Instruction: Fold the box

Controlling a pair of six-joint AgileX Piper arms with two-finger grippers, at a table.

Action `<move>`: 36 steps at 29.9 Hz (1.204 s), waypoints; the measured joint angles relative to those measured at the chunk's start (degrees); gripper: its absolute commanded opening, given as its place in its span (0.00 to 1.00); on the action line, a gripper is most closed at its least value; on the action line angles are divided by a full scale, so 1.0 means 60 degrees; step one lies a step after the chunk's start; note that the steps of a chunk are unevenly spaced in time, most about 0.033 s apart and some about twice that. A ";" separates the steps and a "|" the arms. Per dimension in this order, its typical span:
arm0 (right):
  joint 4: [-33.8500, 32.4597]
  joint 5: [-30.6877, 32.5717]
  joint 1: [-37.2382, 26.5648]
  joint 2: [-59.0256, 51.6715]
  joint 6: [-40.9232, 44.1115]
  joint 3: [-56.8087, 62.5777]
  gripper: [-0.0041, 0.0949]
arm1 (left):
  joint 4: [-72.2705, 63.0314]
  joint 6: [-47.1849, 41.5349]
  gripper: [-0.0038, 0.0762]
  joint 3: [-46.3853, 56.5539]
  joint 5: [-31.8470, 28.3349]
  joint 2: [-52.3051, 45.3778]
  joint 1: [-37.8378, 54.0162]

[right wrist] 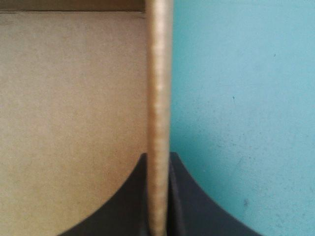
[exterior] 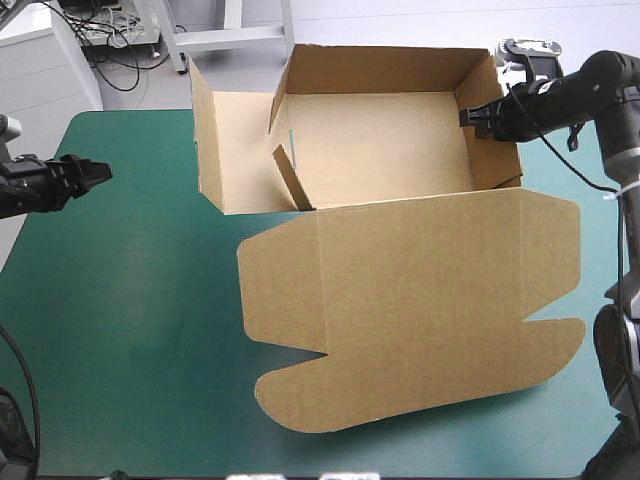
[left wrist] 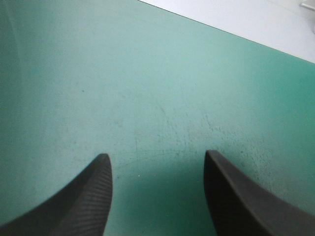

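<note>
Black fingers (right wrist: pixel 197 206) of the right pincer (right wrist: pixel 158 158) pinch the box's (right wrist: pixel 74 123) side wall.

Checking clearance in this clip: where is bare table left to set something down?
The teal-green table cover lies bare left of the brown cardboard box, between its flat lid and the open left tool. Crowded on the right, where the right tool grips the box wall.

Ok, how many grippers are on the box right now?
1: the right gripper, shut on the box's right wall. The left gripper is open over the teal-green cover, well left of it.
</note>
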 measured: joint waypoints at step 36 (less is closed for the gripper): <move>0.0637 -0.0019 0.0000 0.0008 -0.0260 0.0000 0.03 | -0.7185 0.4207 0.54 0.2094 0.0216 0.2095 -0.4244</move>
